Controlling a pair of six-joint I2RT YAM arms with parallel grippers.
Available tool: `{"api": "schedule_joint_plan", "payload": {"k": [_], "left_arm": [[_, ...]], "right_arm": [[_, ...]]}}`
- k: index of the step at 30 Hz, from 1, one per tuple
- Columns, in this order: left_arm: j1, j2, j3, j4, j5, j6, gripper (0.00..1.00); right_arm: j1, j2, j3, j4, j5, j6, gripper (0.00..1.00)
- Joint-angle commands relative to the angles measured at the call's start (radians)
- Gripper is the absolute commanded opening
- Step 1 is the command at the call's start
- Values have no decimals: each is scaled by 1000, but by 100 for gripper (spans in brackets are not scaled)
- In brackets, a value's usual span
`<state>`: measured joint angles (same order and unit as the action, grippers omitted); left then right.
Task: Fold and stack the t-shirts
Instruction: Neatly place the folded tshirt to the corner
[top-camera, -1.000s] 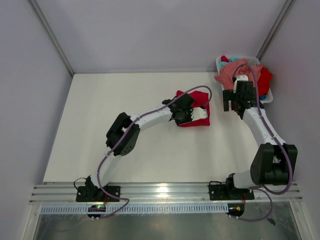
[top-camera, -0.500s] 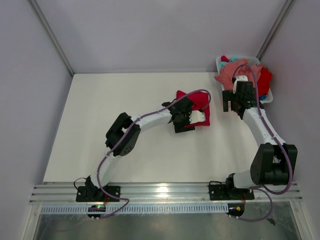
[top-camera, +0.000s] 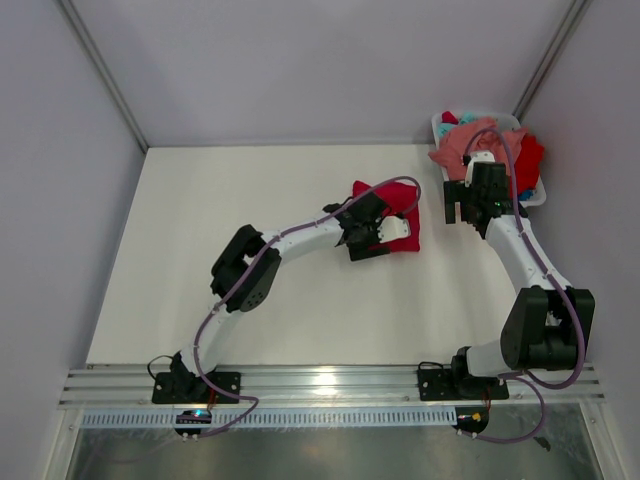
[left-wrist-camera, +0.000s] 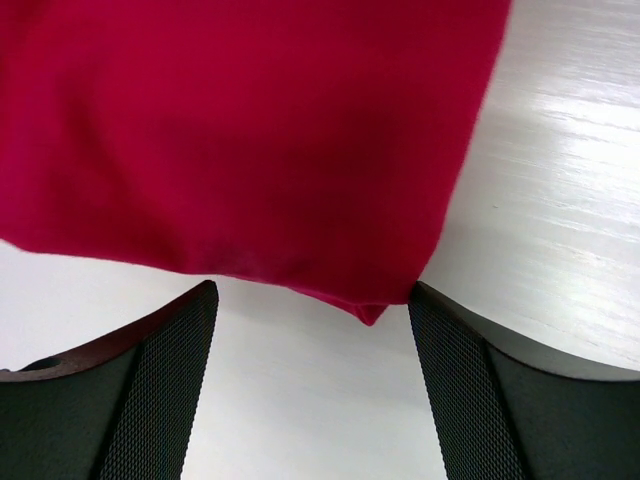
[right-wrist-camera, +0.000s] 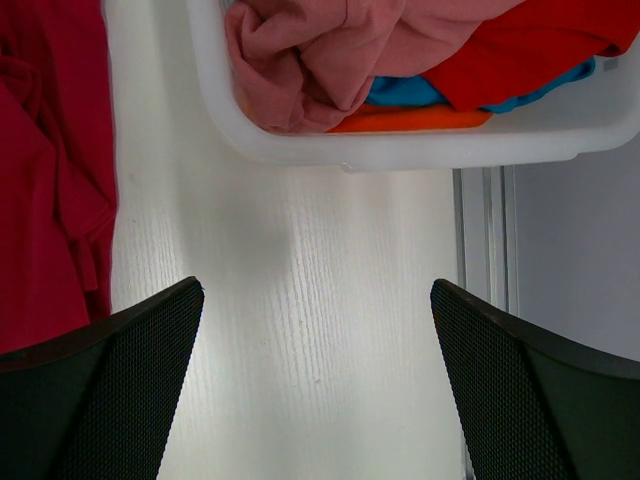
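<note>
both grippers open, red shirt at the left fingertips

the left gripper (left-wrist-camera: 310, 300) has its fingers (left-wrist-camera: 165, 375) spread wide with nothing clamped between them. the folded red t-shirt (left-wrist-camera: 250, 130) lies flat on the white table (left-wrist-camera: 560, 200) just beyond the fingertips; its near edge runs across the gap, and one corner dips a little way in between the tips without touching either pad. bare table shows under and between the fingers.

the right gripper (right-wrist-camera: 315, 290) is also spread wide and holds nothing, with bare table between its two fingers. straight ahead of its tips sits the white basket (right-wrist-camera: 400, 150), its rim apart from them. inside, a salmon pink t-shirt (right-wrist-camera: 320, 50) is bunched over the near wall, with a brighter red t-shirt (right-wrist-camera: 540, 40) beside it and a bit of teal cloth (right-wrist-camera: 405, 92) and an orange strip (right-wrist-camera: 400, 120) beneath. the folded red t-shirt lies outside this gripper's left-hand finger in the wrist view, near it but apart.
</note>
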<state>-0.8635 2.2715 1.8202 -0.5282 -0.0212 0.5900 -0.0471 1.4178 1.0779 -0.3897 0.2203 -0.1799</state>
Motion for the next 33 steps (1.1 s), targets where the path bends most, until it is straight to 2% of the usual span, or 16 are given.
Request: {"api": "schedule_joint_plan", "payload": {"k": [1,9,18,21,23,28,29,33], "left_arm": [[12,-24,36,91,-86,-70,79],[50,-66,194,-6,-11,-330,83],[80,-136,352,-176,110,-478,84],[113,-148,416,-260,196,-557,84],[148,-145,447,-301,289,-663,83],[248,-107,499,-309,516,-884,82],[262,-93,499,-303,596,-919,82],[313,-43,464,-270,633,-983,81]], "right_arm": [[1,-36,2,14,-16,8,100],[1,-28,2,8,-32,10,99],[1,-25,5,-1,-50,14,99],[1,-25,7,-3,-53,16,99],[1,-22,7,-3,-62,16,100],[3,-14,14,-12,-76,17,99],[3,-14,14,-14,-76,17,99],[3,-23,13,-14,-78,17,99]]}}
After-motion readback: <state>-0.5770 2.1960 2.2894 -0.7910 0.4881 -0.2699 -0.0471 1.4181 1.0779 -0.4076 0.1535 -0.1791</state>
